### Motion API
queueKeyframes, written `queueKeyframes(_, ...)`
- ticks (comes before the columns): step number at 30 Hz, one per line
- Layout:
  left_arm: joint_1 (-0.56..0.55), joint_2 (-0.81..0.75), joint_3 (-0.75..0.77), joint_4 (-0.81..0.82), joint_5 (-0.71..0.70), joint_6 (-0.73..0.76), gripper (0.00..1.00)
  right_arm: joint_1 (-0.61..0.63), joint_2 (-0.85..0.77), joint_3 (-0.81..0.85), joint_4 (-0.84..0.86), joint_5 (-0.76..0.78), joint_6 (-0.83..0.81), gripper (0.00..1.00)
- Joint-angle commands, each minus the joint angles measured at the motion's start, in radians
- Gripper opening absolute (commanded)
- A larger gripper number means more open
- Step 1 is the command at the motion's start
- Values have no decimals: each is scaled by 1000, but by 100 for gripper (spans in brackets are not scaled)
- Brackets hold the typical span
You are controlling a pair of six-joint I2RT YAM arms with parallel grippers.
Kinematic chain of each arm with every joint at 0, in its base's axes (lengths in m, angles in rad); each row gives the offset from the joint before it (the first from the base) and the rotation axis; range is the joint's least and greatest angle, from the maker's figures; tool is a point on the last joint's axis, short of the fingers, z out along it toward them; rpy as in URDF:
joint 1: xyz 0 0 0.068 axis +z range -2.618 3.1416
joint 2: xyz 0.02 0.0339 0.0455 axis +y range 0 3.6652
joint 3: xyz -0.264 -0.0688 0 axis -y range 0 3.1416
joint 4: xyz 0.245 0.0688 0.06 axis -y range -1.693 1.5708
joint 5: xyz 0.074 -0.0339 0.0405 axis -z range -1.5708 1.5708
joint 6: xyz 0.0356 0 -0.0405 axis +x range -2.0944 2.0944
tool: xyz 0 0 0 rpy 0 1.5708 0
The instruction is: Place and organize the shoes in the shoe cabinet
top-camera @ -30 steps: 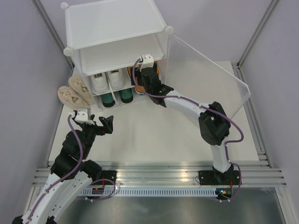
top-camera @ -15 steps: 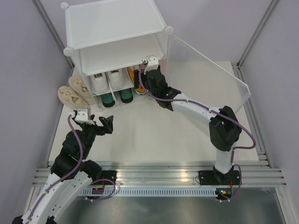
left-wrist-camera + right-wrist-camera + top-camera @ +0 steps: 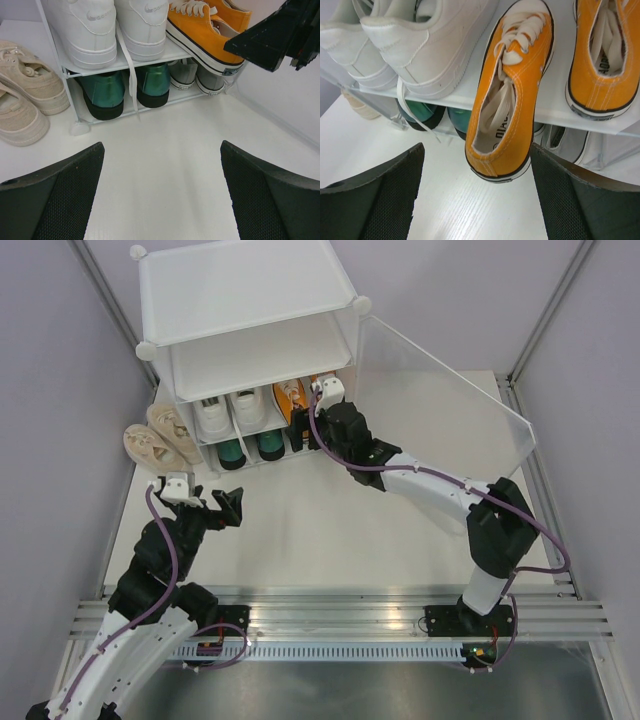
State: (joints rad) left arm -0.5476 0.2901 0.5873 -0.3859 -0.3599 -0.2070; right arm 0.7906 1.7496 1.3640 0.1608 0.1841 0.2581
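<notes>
1. Writing: the insole of the protruding orange shoe (image 3: 507, 95) carries dark print that starts "DIA"; the rest is cut off by the shoe's collar. The insole of the second orange shoe (image 3: 602, 55) has similar print, too foreshortened to read. Small heel logos on the white pair (image 3: 115, 30) and heel tabs on the grey pair (image 3: 197, 82) are illegible.
2. Look: the orange shoes are canvas lace-ups with white laces, white soles and a dark stripe along the sole. The white pair is smooth and plain, with one lace hanging down past the shelf. The green pair (image 3: 125, 90) has shiny heels on black soles. The beige pair (image 3: 25, 100) is fabric with matching laces.
3. Shoe cabinet (image 3: 250, 300): white translucent, its clear door panel (image 3: 440, 390) swung open to the right.
   - Middle shelf (image 3: 555, 112): white pair on the left, orange shoes on the right. One sits angled with its heel overhanging the front edge.
   - Bottom tier: green pair on the left, grey pair on the right.
4. The beige pair lies on the worktop (image 3: 160, 165), just beside the cabinet's left side.
5. Right end effector (image 3: 476, 150): jaws spread wide in front of the overhanging orange heel, gripping nothing.
6. Left end effector (image 3: 161, 147): fully open and empty above the worktop, facing the cabinet from well back.
</notes>
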Motion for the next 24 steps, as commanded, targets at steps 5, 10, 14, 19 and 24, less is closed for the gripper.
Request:
queueKeyframes(5, -5, 18, -3, 38, 13, 35, 100, 30, -2, -52, 26, -8, -13, 88)
queueKeyframes(10, -5, 23, -3, 38, 13, 37, 100, 30, 44, -28, 34, 47, -16, 88)
queueKeyframes(14, -5, 24, -3, 39, 13, 35, 100, 30, 67, -13, 23, 107, -17, 88)
queueKeyframes(19, -5, 24, -3, 39, 15, 35, 100, 30, 80, -9, 28, 158, -22, 88)
queueKeyframes(24, -5, 24, -4, 38, 15, 35, 100, 32, 102, 4, 49, 146, -29, 83)
